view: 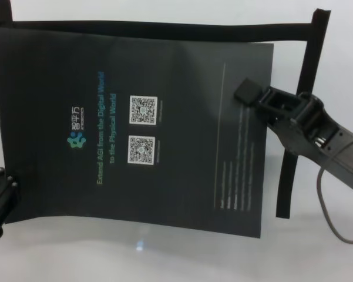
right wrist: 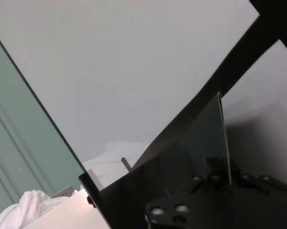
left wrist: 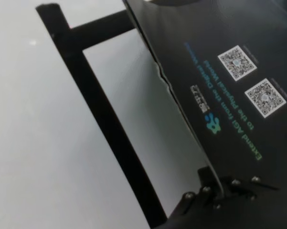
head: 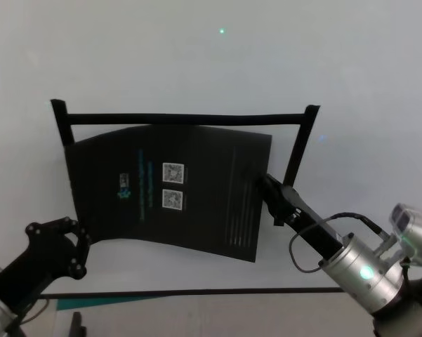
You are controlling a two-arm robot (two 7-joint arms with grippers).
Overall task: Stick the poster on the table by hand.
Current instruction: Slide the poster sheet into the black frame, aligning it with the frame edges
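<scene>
The poster (head: 196,182) is a black sheet with teal text and two white QR codes. It hangs slightly bowed just above the white table (head: 196,56), inside the black tape frame (head: 182,118). My left gripper (head: 83,240) is shut on the poster's near left corner; the left wrist view shows the clamped edge (left wrist: 215,191). My right gripper (head: 263,184) is shut on the poster's right edge, which also shows in the right wrist view (right wrist: 228,179). In the chest view the poster (view: 135,129) spans between the left gripper (view: 6,194) and the right gripper (view: 246,93).
The tape frame has a far strip, a left strip (left wrist: 100,119) and a right strip (view: 296,117). The table's near edge (head: 196,291) runs below the poster. A white cloth (right wrist: 33,205) lies beyond the table's edge. A cable (head: 302,260) loops off the right arm.
</scene>
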